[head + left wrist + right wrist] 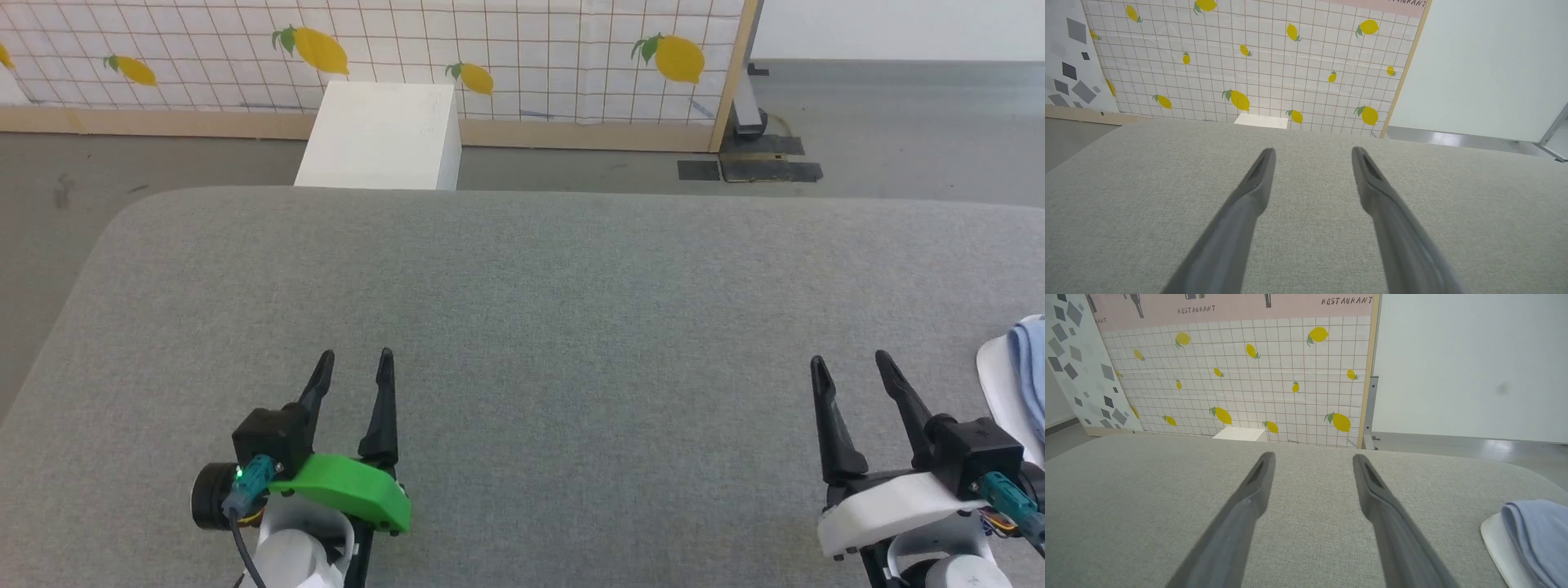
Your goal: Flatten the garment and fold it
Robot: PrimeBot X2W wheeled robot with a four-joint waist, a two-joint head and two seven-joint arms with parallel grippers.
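The garment [1028, 367] is a light blue bundle with a white part under it, cut off by the right edge of the head view. It rests on the grey padded table [522, 294], and the right wrist view has it as a blue fold [1535, 535] at the lower right. My right gripper [851, 369] stands open just left of it, apart from it, with nothing between its fingers [1249, 498]. At the lower left my left gripper [356, 363] is open too, empty, above bare table [1310, 196].
A white box [380, 135] stands on the floor beyond the table's far edge. Behind it runs a tiled panel with lemons [490, 49] on a wooden frame. Grey floor [898, 122] lies to the right, and the table's corners are rounded.
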